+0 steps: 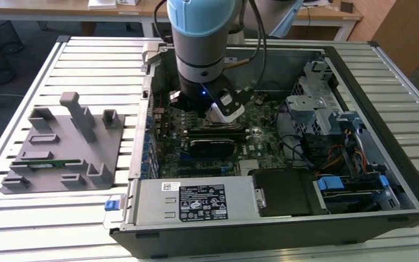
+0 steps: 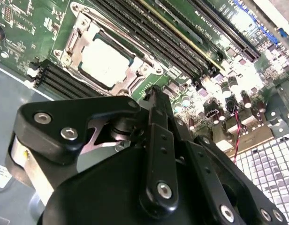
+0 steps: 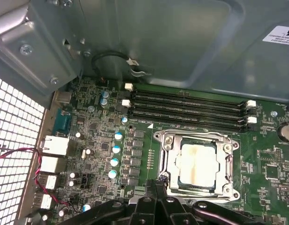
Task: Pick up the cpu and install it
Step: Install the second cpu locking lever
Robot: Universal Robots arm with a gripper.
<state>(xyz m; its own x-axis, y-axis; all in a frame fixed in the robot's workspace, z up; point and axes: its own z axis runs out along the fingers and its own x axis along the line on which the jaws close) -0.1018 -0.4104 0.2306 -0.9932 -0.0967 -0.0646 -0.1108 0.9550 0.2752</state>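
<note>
Slatted table carries the open case (image 1: 406, 180); my claw (image 3: 156, 187), closed and empty, hovers beside the cpu (image 3: 197, 162), lower centre; its frame looks closed, holding it in place

Table (image 1: 20, 218): pale metal top of long parallel slats with dark gaps between them.
Computer case (image 1: 268, 229): black, open, lying on its side — it covers the half of the table toward the exterior view's right.
Grey fixture plate (image 1: 64, 147): flat on the slats toward the exterior view's left, just beside the case — upright grey blocks rise from it.
Memory stick (image 1: 46, 162): long, thin, green, lying on the plate.
</note>
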